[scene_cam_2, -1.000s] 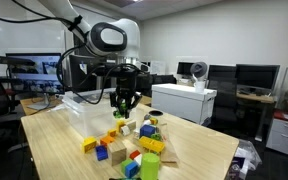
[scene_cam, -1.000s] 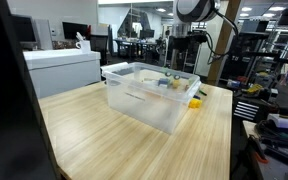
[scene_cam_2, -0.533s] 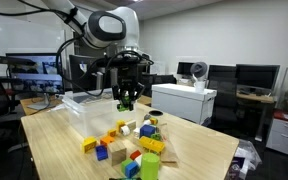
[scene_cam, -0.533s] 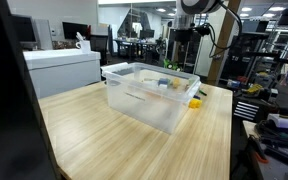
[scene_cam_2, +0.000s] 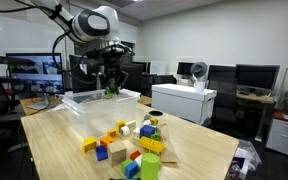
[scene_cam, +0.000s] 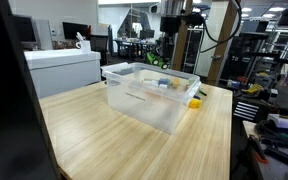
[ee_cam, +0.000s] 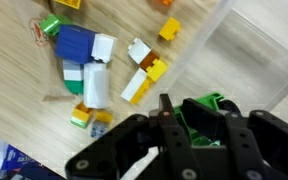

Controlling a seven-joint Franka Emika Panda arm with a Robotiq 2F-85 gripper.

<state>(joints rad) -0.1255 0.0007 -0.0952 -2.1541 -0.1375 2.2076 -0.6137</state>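
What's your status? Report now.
Gripper shut on green toy car. Hangs over edge of clear bin. Loose blocks on table beside bin, none in the way.

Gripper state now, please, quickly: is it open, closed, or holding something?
Gripper: closed, holding a green toy car between its fingers, up in the air above the clear bin.

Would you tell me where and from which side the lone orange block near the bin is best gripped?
Probably from straight above, fingers on the two sides of the orange block that face along the wall of the clear bin: it lies flat with bare wood there. The gripper is shut on a green toy car.
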